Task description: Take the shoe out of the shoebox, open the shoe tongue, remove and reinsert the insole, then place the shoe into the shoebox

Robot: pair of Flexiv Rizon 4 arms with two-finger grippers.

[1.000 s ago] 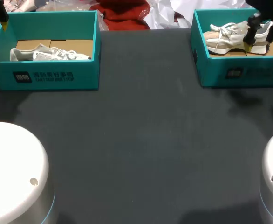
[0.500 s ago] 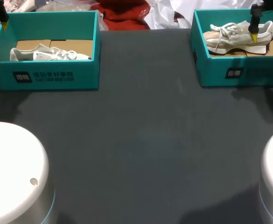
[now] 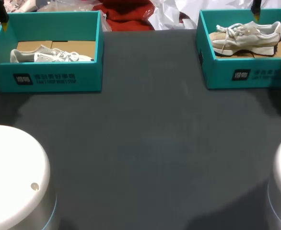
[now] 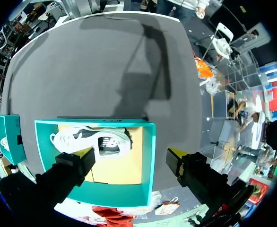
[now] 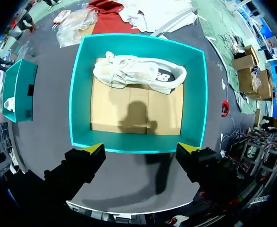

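Two teal shoeboxes stand at the table's far corners. The left shoebox (image 3: 49,79) holds a pale grey shoe (image 3: 52,55) standing upright on its sole. A beige and white shoe (image 3: 246,36) lies in the right shoebox (image 3: 255,74). My right gripper (image 5: 142,149) hangs open high above the right shoebox's (image 5: 79,94) near wall, well clear of the shoe (image 5: 138,73). My left gripper (image 4: 131,156) is open too, with the left shoebox's (image 4: 148,161) corner below it; its shoe (image 4: 91,142) lies just ahead of one fingertip (image 4: 86,153). In the head view one left fingertip (image 3: 5,25) shows at that box's far left corner.
Red cloth (image 3: 126,14) and crumpled white plastic (image 3: 174,14) lie at the table's far edge between the boxes. My arms' two white bases (image 3: 16,177) stand at the near corners. Dark table top (image 3: 145,129) stretches between the boxes.
My right gripper has moved level above the right shoebox, away from the shoe, still open and with nothing in it. The left arm and both shoes have not moved.
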